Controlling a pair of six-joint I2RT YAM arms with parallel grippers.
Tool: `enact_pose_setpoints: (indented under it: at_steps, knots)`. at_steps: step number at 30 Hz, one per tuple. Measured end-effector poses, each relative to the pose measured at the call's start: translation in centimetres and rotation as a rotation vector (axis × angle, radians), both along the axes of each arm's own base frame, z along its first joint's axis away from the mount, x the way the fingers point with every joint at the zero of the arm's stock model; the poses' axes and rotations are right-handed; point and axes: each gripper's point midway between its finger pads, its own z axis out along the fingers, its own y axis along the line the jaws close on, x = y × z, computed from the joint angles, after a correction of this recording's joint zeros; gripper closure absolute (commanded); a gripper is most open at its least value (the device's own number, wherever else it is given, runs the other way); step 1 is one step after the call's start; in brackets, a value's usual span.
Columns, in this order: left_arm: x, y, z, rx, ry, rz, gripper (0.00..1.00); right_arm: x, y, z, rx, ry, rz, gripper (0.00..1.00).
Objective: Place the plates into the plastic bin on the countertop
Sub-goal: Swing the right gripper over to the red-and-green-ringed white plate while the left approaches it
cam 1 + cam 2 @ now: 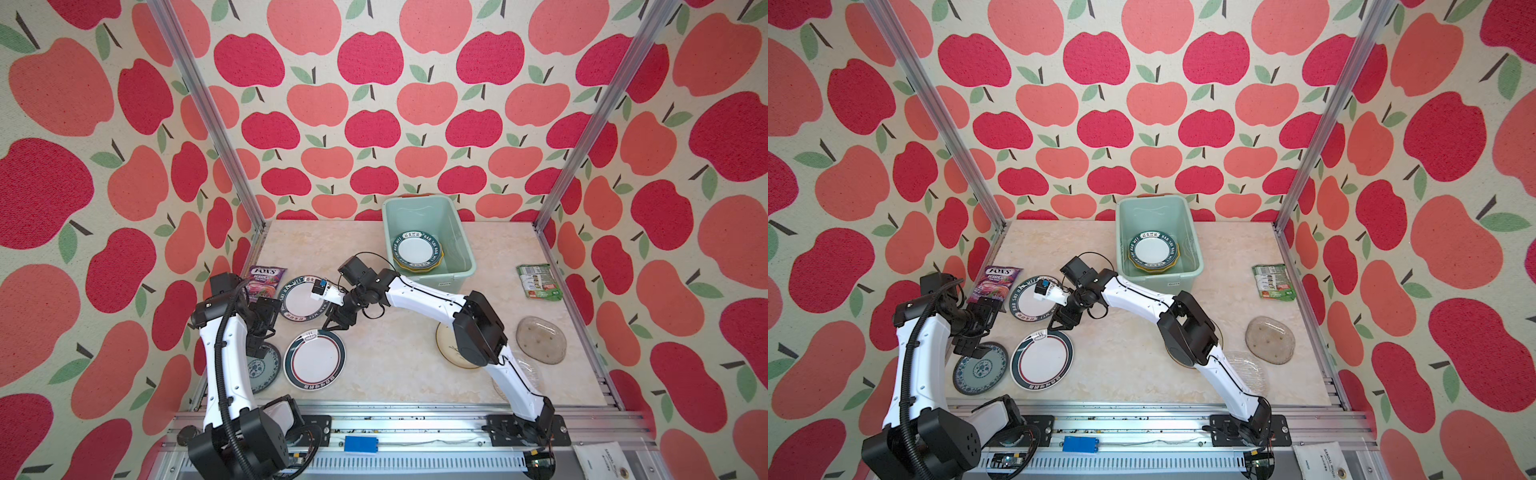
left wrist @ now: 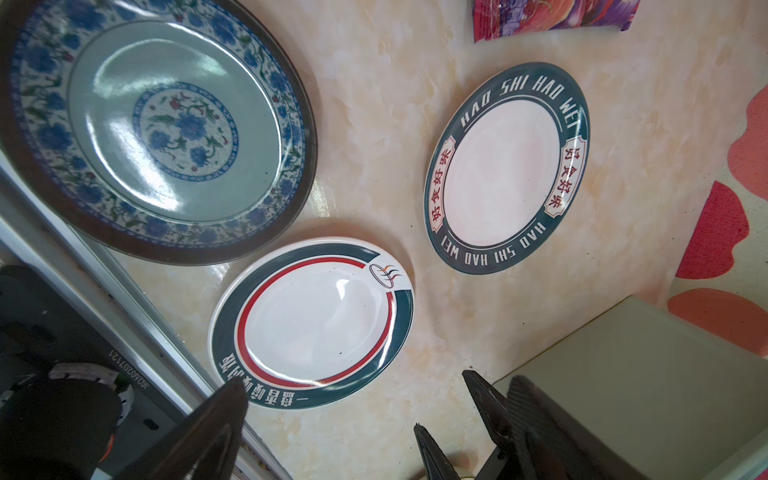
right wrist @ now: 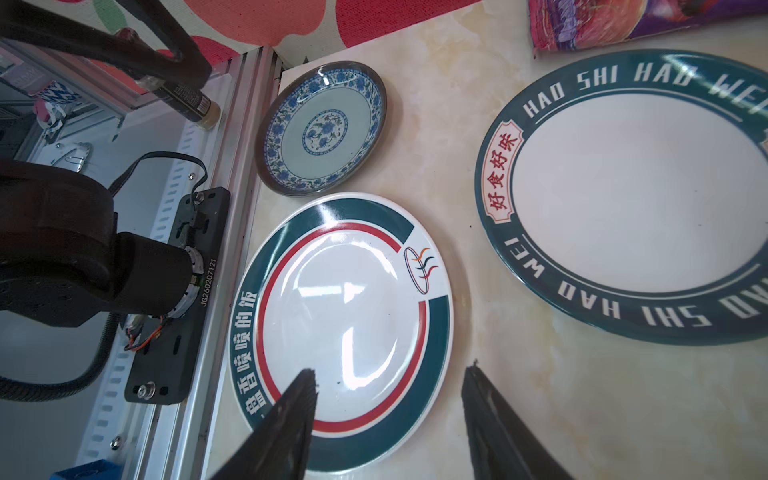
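**Mint-green rectangular plastic bin (image 1: 464, 253): plate stack inside, other plates out on the counter**

Far left: left gripper (image 1: 972, 347), jaws spread wide, nothing held, poised over the round blue-patterned plate (image 1: 980, 369) at the front-left corner of the cream marble-patterned countertop (image 1: 395, 345).
Behind that: purple snack packet (image 1: 266, 279), lying flat.
Next right: round white plate with dark green lettered rim (image 1: 296, 302), partly hidden under the right wrist.
In front of it, just apart: round white plate with red ring and green band (image 1: 314, 359).
Left of centre: right gripper (image 1: 334, 325), jaws partway apart, gripping nothing. In the right wrist view, one fingertip (image 3: 307, 382) over the red-ringed plate, the other past its rim over bare counter. Contact: cannot tell.
Back centre: the bin, upright, holding a second lettered white plate (image 1: 417, 249) on top of a yellow-edged plate (image 1: 409, 267).
Right of centre: round cream plate (image 1: 444, 345), mostly hidden under the right arm.
Further right: ribbed clear glass plate (image 1: 1246, 368) at the front, smoky glass plate (image 1: 541, 340) beside it.
Far right: green snack packet (image 1: 539, 282), flat.
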Motion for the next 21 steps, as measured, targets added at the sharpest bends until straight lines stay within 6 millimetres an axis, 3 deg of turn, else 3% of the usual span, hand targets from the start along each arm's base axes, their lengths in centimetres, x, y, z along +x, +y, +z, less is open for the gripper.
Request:
enact_pose_setpoints:
  at_steps: [14, 21]
  knots:
    - [-0.1, -0.1, -0.1, -0.004, 0.007, 0.000, 0.00, -0.3, 0.2, -4.5, -0.072, 0.087, -0.007, 0.46]
    - [-0.1, -0.1, -0.1, -0.005, 0.009, 0.000, 0.00, -0.6, 0.1, -6.7, -0.107, 0.122, -0.012, 0.53]
